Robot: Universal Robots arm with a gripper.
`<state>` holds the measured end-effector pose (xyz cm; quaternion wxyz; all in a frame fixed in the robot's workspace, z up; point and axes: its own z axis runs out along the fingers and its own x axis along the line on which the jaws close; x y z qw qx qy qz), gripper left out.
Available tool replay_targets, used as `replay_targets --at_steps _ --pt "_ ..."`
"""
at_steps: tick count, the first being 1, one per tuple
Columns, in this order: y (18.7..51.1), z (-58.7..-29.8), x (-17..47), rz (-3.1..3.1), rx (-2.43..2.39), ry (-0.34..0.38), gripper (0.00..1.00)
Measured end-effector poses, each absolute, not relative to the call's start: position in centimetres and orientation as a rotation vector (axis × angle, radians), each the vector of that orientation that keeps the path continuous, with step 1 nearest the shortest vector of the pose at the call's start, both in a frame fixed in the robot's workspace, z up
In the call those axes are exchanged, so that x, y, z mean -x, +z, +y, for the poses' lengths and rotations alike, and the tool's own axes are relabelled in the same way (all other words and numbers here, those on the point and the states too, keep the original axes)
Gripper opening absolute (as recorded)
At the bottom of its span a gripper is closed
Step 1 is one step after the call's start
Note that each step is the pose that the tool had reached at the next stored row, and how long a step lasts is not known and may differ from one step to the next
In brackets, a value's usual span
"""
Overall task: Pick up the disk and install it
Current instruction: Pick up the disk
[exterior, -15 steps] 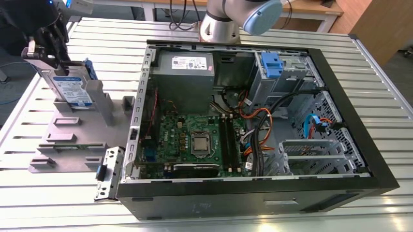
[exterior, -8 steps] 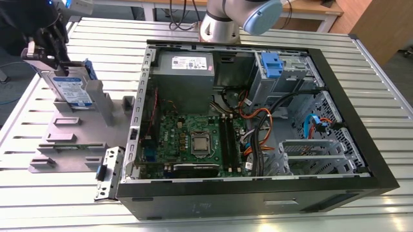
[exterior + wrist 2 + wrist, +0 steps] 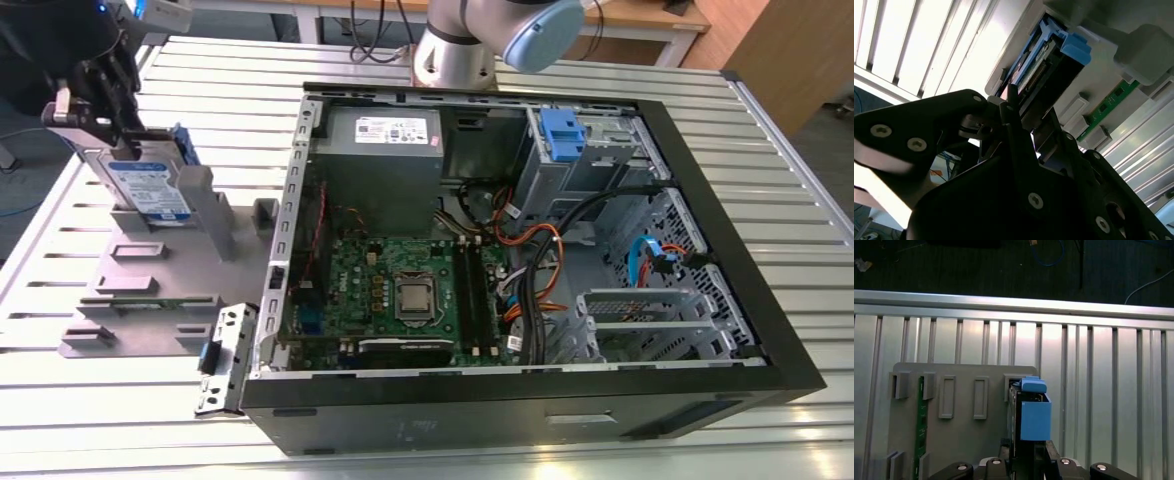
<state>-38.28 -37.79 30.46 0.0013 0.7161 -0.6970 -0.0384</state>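
The disk, a silver drive with a white-and-blue label and blue side rails, stands upright in the grey plastic stand at the exterior view's left. My gripper sits over its upper end with the black fingers tight against both flat sides. In the first wrist view the disk runs edge-on from the gripper, its blue rail end on top, against the stand. The second wrist view shows the disk just beyond one fingertip.
An open computer case lies to the exterior view's right, with a grey power-supply box, motherboard and a blue-railed drive bay. A green memory stick lies in the stand. A loose metal bracket lies beside the case. The table is slatted aluminium.
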Motion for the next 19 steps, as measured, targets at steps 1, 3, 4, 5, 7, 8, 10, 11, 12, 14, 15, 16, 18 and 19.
replay_targets --at_steps 1,3,4,5,7,8,10,11,12,14,15,16,18,19 --pt "30.45 -37.84 38.28 -2.188 -2.248 -0.121 0.36" --pt "30.44 -37.91 38.28 -2.188 -2.248 -0.121 0.36" --pt "30.44 -37.93 38.28 -2.188 -2.248 -0.121 0.36" --pt "30.44 -37.95 38.28 -2.188 -2.248 -0.121 0.36" --pt "30.43 -37.95 38.28 -2.188 -2.248 -0.121 0.36" --pt "30.43 -37.95 38.28 -2.188 -2.248 -0.121 0.36" --pt "30.43 -37.95 38.28 -2.188 -2.248 -0.121 0.35" --pt "30.43 -37.95 38.28 -2.188 -2.248 -0.121 0.35" --pt "30.43 -37.95 38.28 -2.188 -2.248 -0.121 0.35" --pt "30.43 -37.95 38.28 -2.188 -2.248 -0.121 0.35" --pt "30.42 -37.95 38.28 -2.188 -2.248 -0.121 0.35" --pt "30.42 -37.95 38.28 -2.188 -2.248 -0.121 0.35" --pt "30.42 -37.95 38.28 -2.188 -2.248 -0.121 0.35" --pt "30.42 -37.95 38.28 -2.188 -2.248 -0.121 0.35"
